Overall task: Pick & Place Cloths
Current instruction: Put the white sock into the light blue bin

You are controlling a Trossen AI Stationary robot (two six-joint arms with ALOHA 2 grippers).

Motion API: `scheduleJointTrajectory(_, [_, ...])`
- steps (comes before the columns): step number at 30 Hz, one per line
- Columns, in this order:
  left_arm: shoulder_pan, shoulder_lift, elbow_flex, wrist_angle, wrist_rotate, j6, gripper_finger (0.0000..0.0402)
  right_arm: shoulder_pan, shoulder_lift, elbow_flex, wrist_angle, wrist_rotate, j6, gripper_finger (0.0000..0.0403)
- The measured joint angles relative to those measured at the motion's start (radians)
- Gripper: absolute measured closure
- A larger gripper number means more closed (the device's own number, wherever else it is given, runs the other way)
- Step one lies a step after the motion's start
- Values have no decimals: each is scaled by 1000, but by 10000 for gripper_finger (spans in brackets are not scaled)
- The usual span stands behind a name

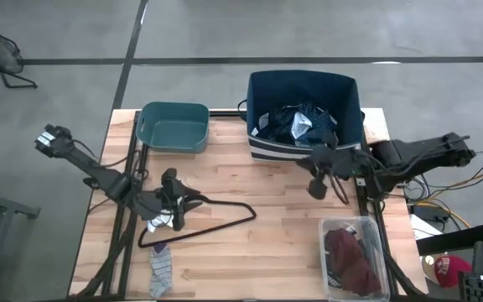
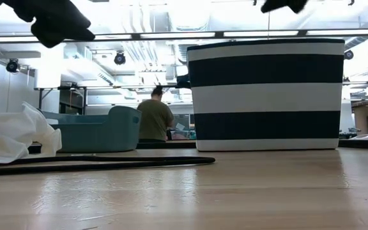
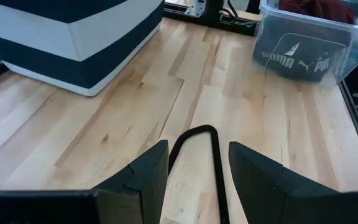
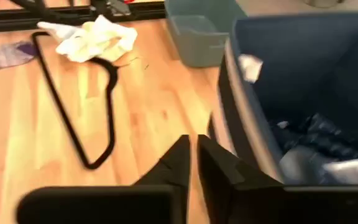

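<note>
Striped basket (image 1: 304,151): holds navy top (image 1: 296,124), placed. Clear bin (image 1: 377,252): maroon piece (image 1: 348,256), placed. Worktop (image 1: 267,235): white cloth (image 1: 159,221), grey sock (image 1: 160,270), pending. Left claw (image 1: 176,216): open, empty, over hanger (image 1: 216,225). Right claw (image 1: 316,189): closed, empty, beside basket.

A thin black clothes hanger (image 1: 216,220) lies flat on the pale wooden plank table (image 1: 258,252). At the table's far edge stand a teal plastic tub (image 1: 173,127) and a navy-and-white striped fabric bin (image 1: 262,148) — well apart. A clear plastic box (image 1: 374,231) sits at the near right corner. Beyond the table, a person (image 2: 154,119) faces away.
</note>
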Motion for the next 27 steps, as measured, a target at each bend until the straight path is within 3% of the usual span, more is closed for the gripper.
scheduleJointTrajectory(10, [-3, 3, -37, 64, -37, -13, 227, 192, -234, -375, 350, 78, -9, 394])
scheduleJointTrajectory(16, [-3, 3, -59, 79, -39, -13, 227, 239, -358, -541, 471, 131, -64, 394])
scheduleJointTrajectory(23, [-3, 8, -62, 79, -42, -13, 227, 234, -512, -718, 556, 116, -79, 394])
scheduleJointTrajectory(27, [-3, 8, -62, 82, -42, -13, 227, 233, -612, -831, 633, 17, -129, 394])
